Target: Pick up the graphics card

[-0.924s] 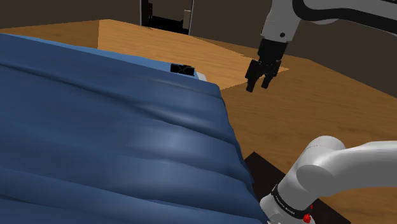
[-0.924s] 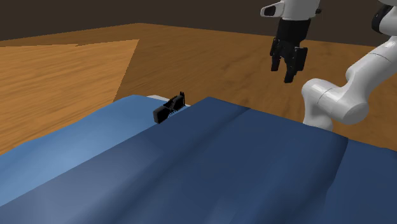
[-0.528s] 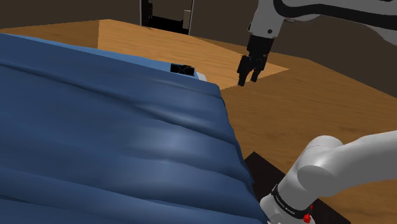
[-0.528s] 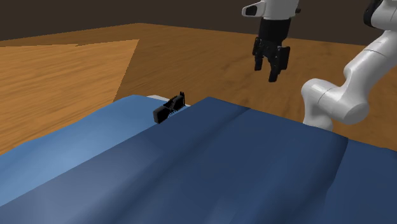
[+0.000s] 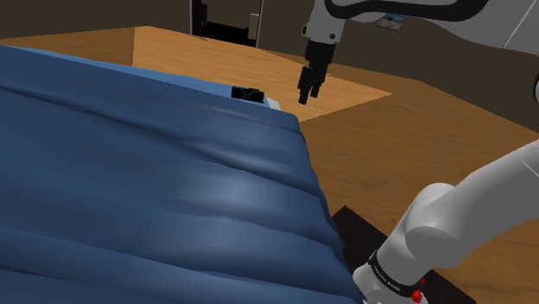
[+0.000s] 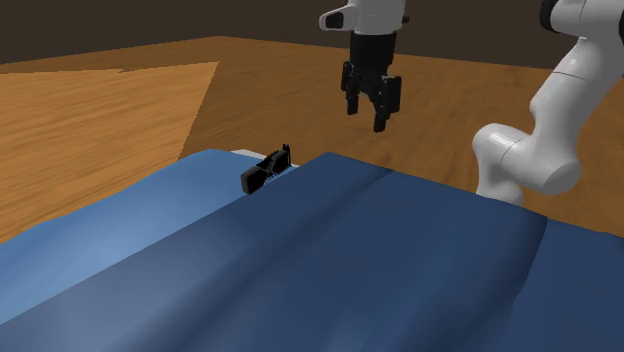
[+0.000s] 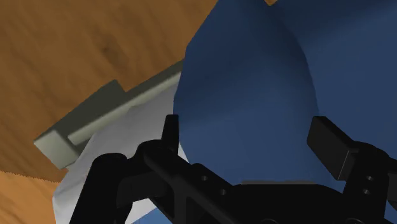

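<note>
Shoulder: card (image 5: pixel 249 92) upper centre, on far edge of blue cover (image 5: pixel 155 190); gripper (image 5: pixel 307 97) airborne just right of it, not touching.
2nd ext: card centre-left, gripper upper centre, jaws apart, empty.
Wrist: fingers (image 7: pixel 331 143) spread above cover.

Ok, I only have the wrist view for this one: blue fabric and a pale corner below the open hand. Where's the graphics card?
Observer: In the shoulder view the black graphics card sits at the far edge of the blue cover, near its corner.
Operator: Is the hand on it?
Observer: No. The hand hangs in the air to the card's right in that view, clear of it.
Operator: Does the card lie flat?
Observer: No. In the second exterior view the card stands up from the cover's edge, tilted.
</note>
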### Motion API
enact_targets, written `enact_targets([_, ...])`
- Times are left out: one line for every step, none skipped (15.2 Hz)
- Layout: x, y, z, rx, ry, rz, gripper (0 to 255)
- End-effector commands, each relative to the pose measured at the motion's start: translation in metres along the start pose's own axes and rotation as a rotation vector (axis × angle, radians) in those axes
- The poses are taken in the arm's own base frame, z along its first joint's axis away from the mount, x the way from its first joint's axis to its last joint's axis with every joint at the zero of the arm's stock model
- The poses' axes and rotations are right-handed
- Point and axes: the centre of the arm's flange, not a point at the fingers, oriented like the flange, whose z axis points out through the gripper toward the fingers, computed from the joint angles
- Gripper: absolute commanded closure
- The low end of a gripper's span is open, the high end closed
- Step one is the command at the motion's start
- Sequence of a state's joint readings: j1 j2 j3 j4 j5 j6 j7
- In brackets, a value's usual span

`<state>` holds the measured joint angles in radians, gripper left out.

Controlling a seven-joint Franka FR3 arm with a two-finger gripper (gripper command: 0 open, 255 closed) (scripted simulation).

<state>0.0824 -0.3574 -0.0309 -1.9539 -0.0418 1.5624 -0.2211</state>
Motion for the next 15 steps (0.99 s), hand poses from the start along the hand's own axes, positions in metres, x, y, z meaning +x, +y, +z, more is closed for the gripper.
enact_targets([0.029,0.002,-0.001,-0.005,0.001,-0.067,0])
enact_targets([0.042,0.003,-0.002,-0.007,0.001,-0.099,0])
enact_targets([0.055,0.004,-0.002,-0.009,0.001,-0.131,0])
enact_targets([0.068,0.005,-0.002,-0.011,0.002,-0.163,0])
enact_targets([0.081,0.005,-0.003,-0.014,0.002,-0.195,0])
enact_targets([0.094,0.004,-0.003,-0.016,0.002,-0.227,0])
enact_targets([0.107,0.004,-0.003,-0.018,0.003,-0.259,0])
enact_targets([0.120,0.003,-0.004,-0.020,0.003,-0.291,0])
enact_targets([0.133,0.001,-0.004,-0.022,0.003,-0.323,0])
enact_targets([0.146,-0.001,-0.004,-0.024,0.004,-0.355,0])
enact_targets([0.159,-0.003,-0.005,-0.026,0.004,-0.387,0])
enact_targets([0.172,-0.006,-0.005,-0.029,0.004,-0.419,0])
enact_targets([0.184,-0.009,-0.005,-0.031,0.005,-0.451,0])
enact_targets([0.197,-0.013,-0.006,-0.033,0.005,-0.483,0])
enact_targets([0.209,-0.017,-0.006,-0.035,0.005,-0.515,0])
